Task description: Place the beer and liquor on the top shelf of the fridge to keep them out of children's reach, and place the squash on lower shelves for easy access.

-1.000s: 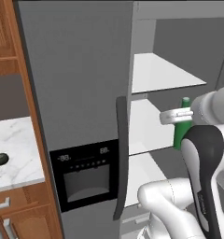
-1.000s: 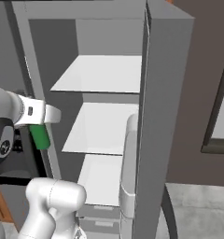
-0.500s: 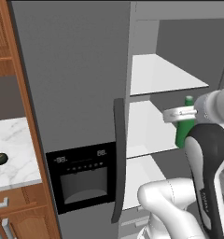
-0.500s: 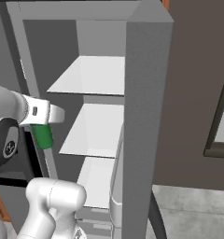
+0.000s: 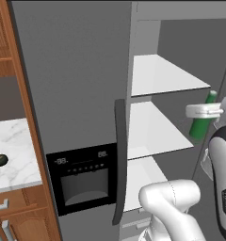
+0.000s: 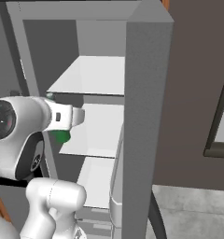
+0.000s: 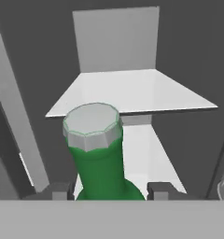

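Beer (image 7: 99, 158), a slim green bottle with a pale ribbed cap, sat upright between the 2 dark fingertips (image 7: 58, 190) of the gripper (image 7: 107, 191), which was clamped on its body just below the neck and held it in the air just in front of the fridge (image 5: 77, 94) opening, below the level of the top shelf (image 7: 132, 91) and clear of every shelf. Fridge-wise, the lower shelves (image 5: 152, 129) lay beneath that shelf, the closed door beside them carried a long dark handle (image 5: 119, 160) and a black dispenser panel (image 5: 84, 176), and the squash (image 5: 0, 160) rested on the marble counter (image 5: 16, 164) left of the fridge.
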